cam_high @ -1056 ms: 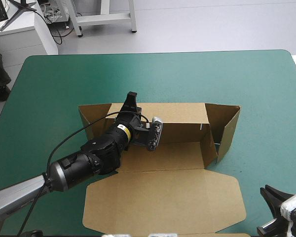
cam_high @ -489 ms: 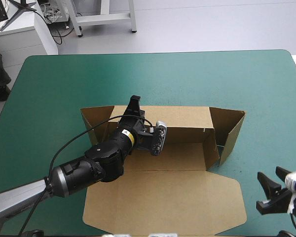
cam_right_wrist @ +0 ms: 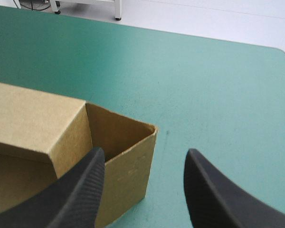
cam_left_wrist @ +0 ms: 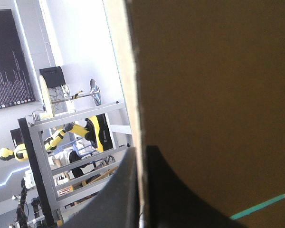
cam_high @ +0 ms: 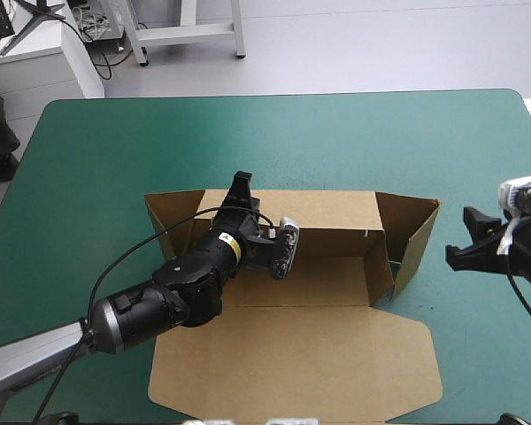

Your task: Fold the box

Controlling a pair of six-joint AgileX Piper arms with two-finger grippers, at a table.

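Place of the box: the brown box [cam_high: 319,266] lies on the teal-green tabletop [cam_high: 115,150], in the middle of the high view and a little below its centre.
Done so far: the far wall [cam_high: 319,208] stands upright. The right end wall [cam_high: 411,239] is raised too, but it opens outward at an angle. The left end flap [cam_high: 164,212] is also lifted.
Left to do: the lid [cam_high: 292,363] is flat on the tabletop, toward the lower edge of the frame. The end walls do not look tucked in. By judgement the folding is about half way.
Left gripper: the left gripper [cam_high: 240,188] is clamped on the top edge of the far wall, toward its left part. In the left wrist view the edge of the box [cam_left_wrist: 213,95] runs between the two black fingers of this gripper [cam_left_wrist: 141,153], which are nearly together.
Right gripper: the right gripper [cam_high: 465,239] is at the right edge of the frame, beside the right end wall and apart from it. Its fingers stand wide apart and hold nothing. In the right wrist view the corner of the box [cam_right_wrist: 38,118] is ahead of this gripper [cam_right_wrist: 145,154].
Likely next need: the right end wall probably has to be pushed inward and tucked.
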